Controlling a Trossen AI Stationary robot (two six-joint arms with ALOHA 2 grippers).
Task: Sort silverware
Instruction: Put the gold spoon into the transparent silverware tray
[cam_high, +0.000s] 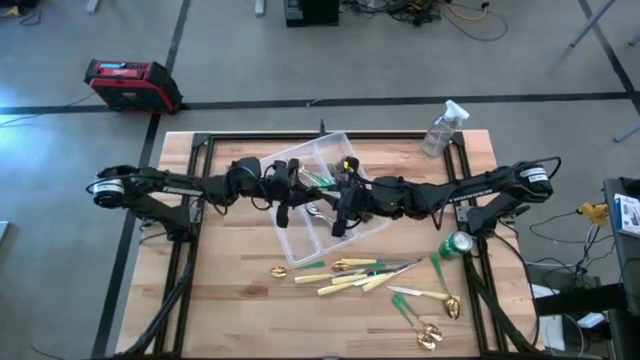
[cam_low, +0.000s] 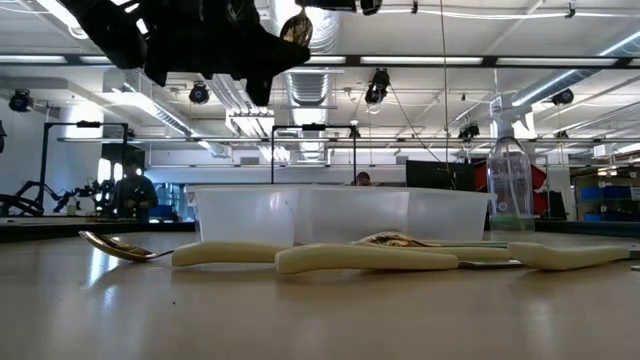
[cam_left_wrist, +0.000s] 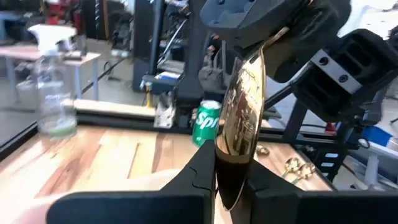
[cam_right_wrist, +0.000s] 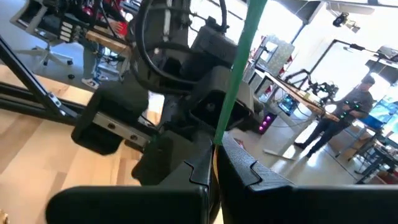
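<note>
Meeting above clear bin (cam_high: 300, 215) near worktop's middle, both arms hold one piece: green-handled gold spoon (cam_left_wrist: 239, 134). Left gripper (cam_left_wrist: 231, 180) clenched on bowl, right gripper (cam_right_wrist: 216, 158) clamped on green handle, probably handover so piece can be turned for dropping into compartment. Remaining cutlery (cam_high: 370, 275) lies loose toward worktop's front edge, unsorted. Green can (cam_high: 458, 243) near right edge.

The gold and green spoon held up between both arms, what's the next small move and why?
Probably the right tool should let go. Both tools are shut on one spoon above the clear bin: the left tool pinches the gold bowl, the right the green handle. That looks like a handover, so the left arm could then lower it into the bin.
</note>
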